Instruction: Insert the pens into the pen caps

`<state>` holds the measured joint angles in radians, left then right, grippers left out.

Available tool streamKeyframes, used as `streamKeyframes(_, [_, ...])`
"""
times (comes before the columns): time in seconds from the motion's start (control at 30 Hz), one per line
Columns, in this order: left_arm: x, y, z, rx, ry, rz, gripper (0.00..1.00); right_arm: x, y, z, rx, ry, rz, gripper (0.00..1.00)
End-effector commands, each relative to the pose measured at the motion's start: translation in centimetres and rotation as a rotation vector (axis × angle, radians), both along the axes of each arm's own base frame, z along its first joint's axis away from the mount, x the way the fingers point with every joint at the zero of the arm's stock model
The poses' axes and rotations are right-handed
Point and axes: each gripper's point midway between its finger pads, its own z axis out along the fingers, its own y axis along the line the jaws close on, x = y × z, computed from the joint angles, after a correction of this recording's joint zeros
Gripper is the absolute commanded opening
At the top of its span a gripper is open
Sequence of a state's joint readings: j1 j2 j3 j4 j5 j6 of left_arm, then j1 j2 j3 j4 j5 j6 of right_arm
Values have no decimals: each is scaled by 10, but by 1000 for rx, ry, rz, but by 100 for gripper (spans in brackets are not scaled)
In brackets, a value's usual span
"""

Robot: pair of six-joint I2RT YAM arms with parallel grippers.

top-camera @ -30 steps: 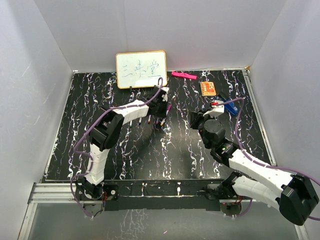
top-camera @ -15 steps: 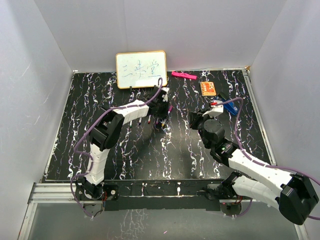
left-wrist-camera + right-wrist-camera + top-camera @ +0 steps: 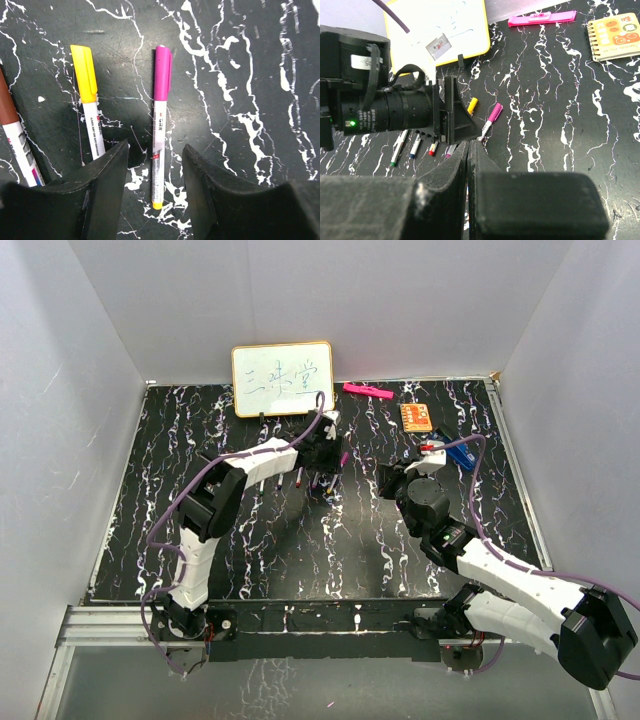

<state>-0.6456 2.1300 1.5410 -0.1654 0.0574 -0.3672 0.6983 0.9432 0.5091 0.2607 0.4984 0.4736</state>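
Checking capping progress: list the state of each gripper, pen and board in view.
Left gripper: open, holding nothing.
Right gripper: shut, empty.
Magenta pen: capped, lying flat between the left jaws, untouched.
Yellow pen: capped, lying flat.
Brown pen: capped, lying flat, partly out of frame.
Whiteboard: standing, written on.

The yellow-capped pen [image 3: 86, 77] is partly hidden by a finger [image 3: 102, 197]; the brown-capped pen [image 3: 7, 106] is cut off at the edge.
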Motion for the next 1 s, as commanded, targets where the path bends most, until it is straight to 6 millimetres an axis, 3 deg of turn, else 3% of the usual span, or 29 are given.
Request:
streamKeyframes(0.0, [5, -10, 86, -121, -144, -20, 46, 3, -1, 32, 52, -72, -16, 0])
streamKeyframes(0.1, [-1, -2, 109, -146, -195, -12, 46, 4, -8, 30, 48, -71, -55, 0])
streamKeyframes(0.2, [-7, 11, 119, -132, -201, -5, 47, 7, -21, 26, 39, -62, -120, 0])
streamKeyframes(0.3, [-12, 32, 119, -119, -179, 28, 48, 15, -34, 19, 0, -37, -153, 15])
streamKeyframes(0.4, [-15, 64, 121, -107, -182, 129, 51, 27, -64, 10, -10, 8, -226, 27])
streamKeyframes(0.6, [-36, 122, 139, -34, -237, 266, 55, 40, -121, -9, 68, 79, -327, 66])
streamKeyframes(0.7, [-49, 150, 143, 48, -242, 319, 57, 43, -153, -28, 99, 163, -410, 97])
streamKeyframes(0.83, [-72, 180, 151, 97, -262, 376, 60, 41, -176, -49, 114, 257, -468, 98])
streamKeyframes(0.97, [-95, 201, 160, 62, -315, 426, 60, 35, -178, -51, 116, 241, -471, 98])
